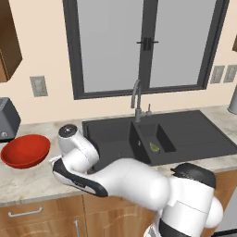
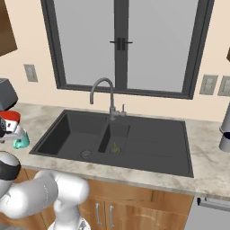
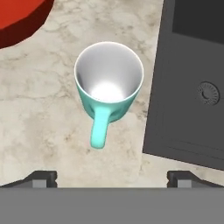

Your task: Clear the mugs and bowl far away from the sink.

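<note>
Running the length of the wall, the bench (image 1: 28, 183) was pale marbled stone over wooden cabinet fronts with metal pulls. A black two-basin sink (image 1: 185, 132) was set into it, a curved grey tap (image 2: 104, 92) rising at its back edge. Something small and yellow-green lay in the smaller basin; what it was could not be told. Behind the tap stood a dark-framed window (image 1: 146, 44) with frosted grey panes in a cream wall. Grey outlet plates (image 1: 39, 86) sat on the wall to either side. A grey appliance (image 1: 7, 119) stood at the far left of the bench, and a dark wooden cupboard (image 1: 9, 39) hung above it.

The red bowl (image 1: 25, 150) rested on the bench left of the sink, well apart from the basin edge. The teal mug (image 3: 108, 85) stood upright on the stone between the bowl and the sink's left rim, near both and touching neither. Its inside was white and empty, and its handle pointed toward the hand camera. In the right base view the mug showed just beside the arm's wrist at the left edge.

The gripper (image 3: 111, 178) hung above the mug with its jaws spread wide, one fingertip (image 3: 41, 178) at each side of the hand view. The jaws held nothing and were clear of the mug.
</note>
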